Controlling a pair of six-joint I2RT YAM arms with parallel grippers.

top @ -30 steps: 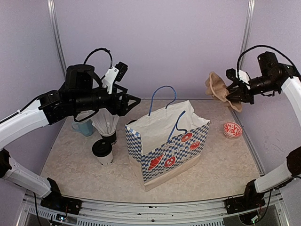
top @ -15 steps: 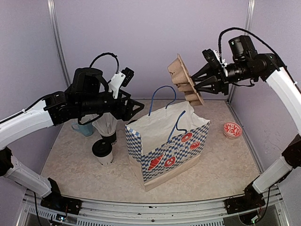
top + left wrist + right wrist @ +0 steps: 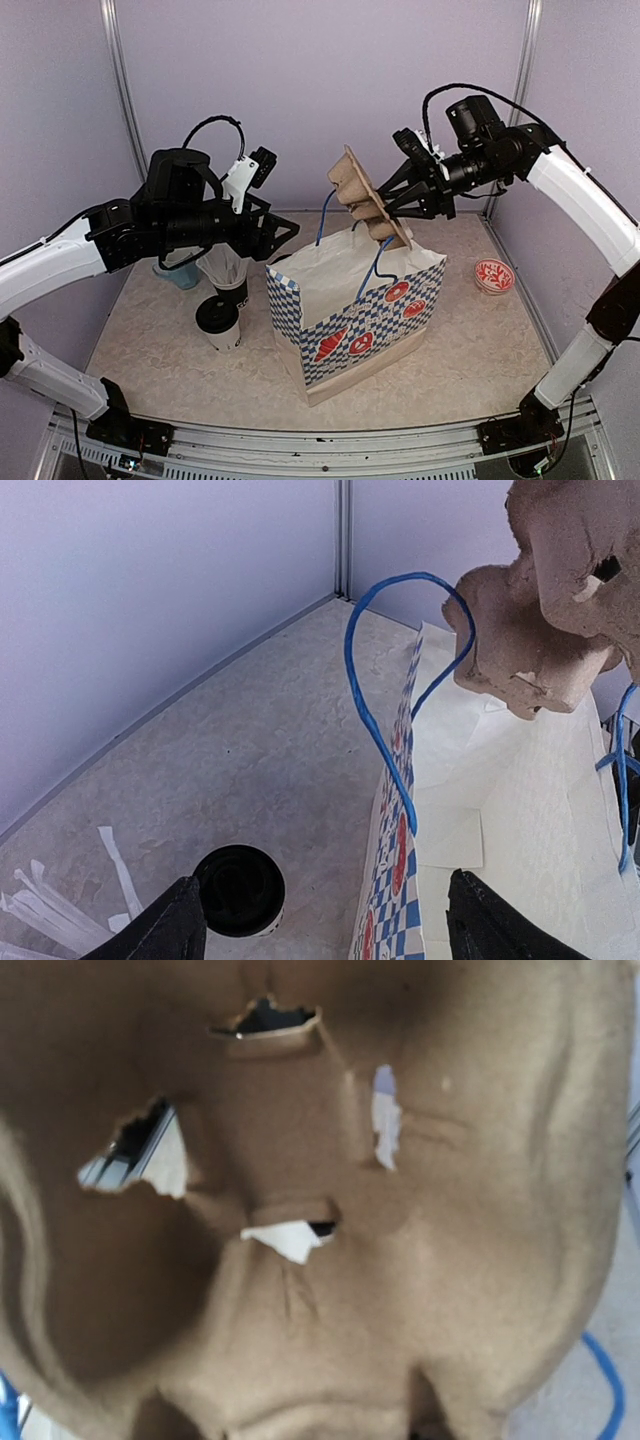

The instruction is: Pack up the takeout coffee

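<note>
Since a second before, the right arm had swung in from the far right wall toward the middle, carrying its load over the bag. The left arm had barely shifted.

The right gripper (image 3: pixel 390 203) was clamped narrowly on the middle of a moulded cardboard tray (image 3: pixel 360 193). The tray hung steeply tilted, nearly on edge, with its lower corner just above the mouth of the checked paper bag (image 3: pixel 352 305). It sat between the two blue handles (image 3: pixel 377 264). In the right wrist view the tray filled the frame, so the fingers could not be seen there.

The left gripper (image 3: pixel 287 228) stood wide and empty, level with the bag's left rim and just beside it. It touched nothing that I could see.

One lidded coffee cup (image 3: pixel 218 322) remained on the table (image 3: pixel 470 340) left of the bag, next to the cup of straws (image 3: pixel 232 282). I could not pick out a second coffee with certainty.

To do this step well, the tray probably needed levelling as it went down, so that it would seat flat on the bag's floor with the cup holes facing up. A slow descent clear of the handles seemed wise, since a snagged loop could tip the bag. The left gripper looked well placed to hold the rim open.
</note>
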